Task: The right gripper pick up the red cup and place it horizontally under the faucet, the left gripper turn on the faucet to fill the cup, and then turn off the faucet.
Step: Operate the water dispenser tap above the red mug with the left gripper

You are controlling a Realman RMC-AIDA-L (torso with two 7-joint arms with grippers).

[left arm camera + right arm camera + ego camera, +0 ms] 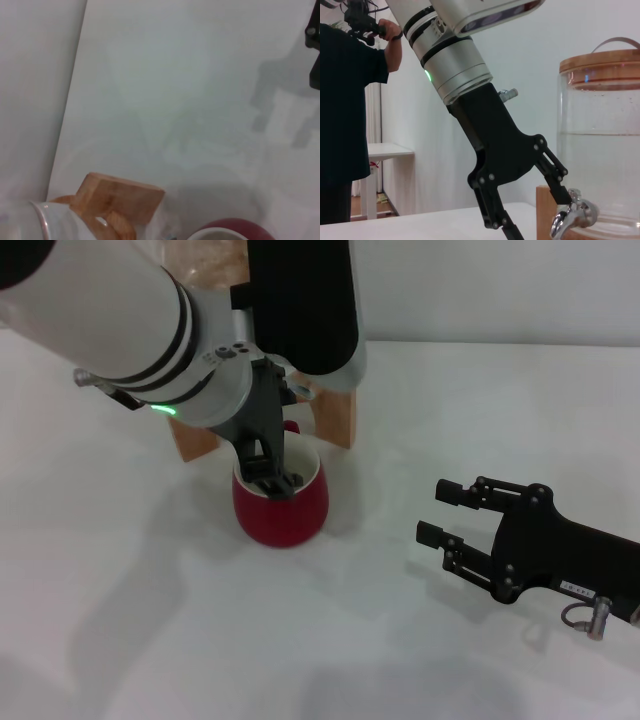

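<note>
Left pincer at the tap, cup waiting below

Your left pincer (535,200) reaches down over the red cup (281,502), which stands upright on the desk (420,390) under the faucet (572,216); one finger touches the faucet's top, jaws apart, likely to work the lever. Your right pincer (432,512) hangs apart and empty, well clear of the cup. Its small white label is unreadable.
</note>
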